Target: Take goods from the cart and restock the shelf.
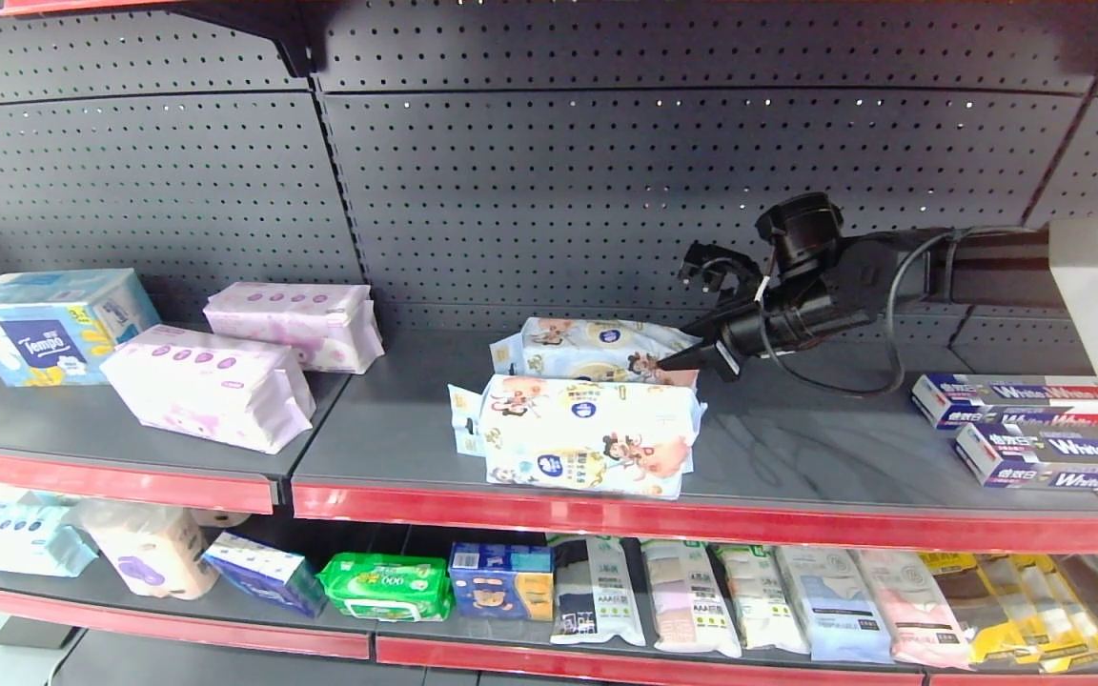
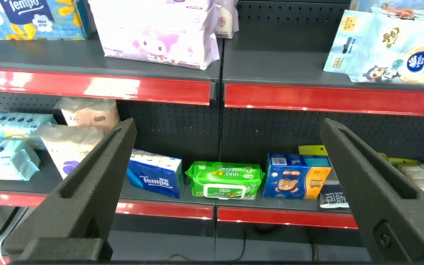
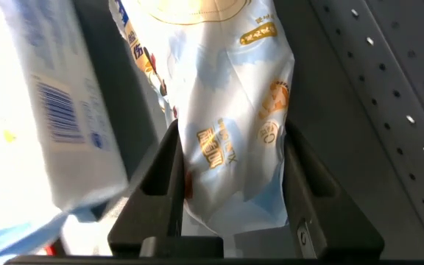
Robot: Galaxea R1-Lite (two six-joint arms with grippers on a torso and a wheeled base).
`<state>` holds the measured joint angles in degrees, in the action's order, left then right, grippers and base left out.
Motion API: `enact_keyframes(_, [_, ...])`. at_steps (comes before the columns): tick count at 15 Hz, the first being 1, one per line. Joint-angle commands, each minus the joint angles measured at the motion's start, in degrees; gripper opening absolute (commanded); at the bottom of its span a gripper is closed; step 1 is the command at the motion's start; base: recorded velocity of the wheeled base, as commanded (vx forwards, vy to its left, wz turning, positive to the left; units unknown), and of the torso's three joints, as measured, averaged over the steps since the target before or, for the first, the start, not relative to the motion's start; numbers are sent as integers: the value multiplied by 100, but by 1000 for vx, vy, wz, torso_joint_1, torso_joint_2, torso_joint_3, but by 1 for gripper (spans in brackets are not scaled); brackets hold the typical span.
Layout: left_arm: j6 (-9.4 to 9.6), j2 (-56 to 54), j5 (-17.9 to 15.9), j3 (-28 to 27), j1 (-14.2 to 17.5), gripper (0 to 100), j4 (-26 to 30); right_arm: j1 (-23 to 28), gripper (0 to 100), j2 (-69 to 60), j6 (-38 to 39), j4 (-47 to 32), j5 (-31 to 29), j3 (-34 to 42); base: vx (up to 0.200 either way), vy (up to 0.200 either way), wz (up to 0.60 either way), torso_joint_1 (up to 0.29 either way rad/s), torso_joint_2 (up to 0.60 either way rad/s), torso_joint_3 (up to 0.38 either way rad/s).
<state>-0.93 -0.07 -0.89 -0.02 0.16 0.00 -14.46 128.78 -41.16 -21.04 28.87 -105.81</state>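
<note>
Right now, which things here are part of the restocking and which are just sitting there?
Part of the job: right end effector, closed on the rear cartoon pack; front cartoon pack; shelf.
Just sitting there: pink packs; blue tissue box; toothpaste boxes; green wipes.

Head camera overlooks the shelf (image 1: 797, 457); both wrist cameras face it too.

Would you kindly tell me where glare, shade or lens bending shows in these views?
Head view: the shelf edges and back-panel seams bow, and its dark top carries faint reflections. Right wrist view: the front pack, beside the held rear pack, is washed out white by strong light. Left wrist view: the lower shelf lies in shade beneath the upper one.
</note>
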Motion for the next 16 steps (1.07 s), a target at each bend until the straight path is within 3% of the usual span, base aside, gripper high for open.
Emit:
enact_keyframes(1, [-4, 7, 1, 2, 2, 100, 0, -13, 0, 24, 2, 4, 14, -18, 0, 0, 0, 0, 0, 0])
enact_keyframes(16, [-4, 7, 1, 2, 2, 100, 0, 13, 0, 156, -209, 4, 31, -115, 0, 0, 0, 0, 0, 0])
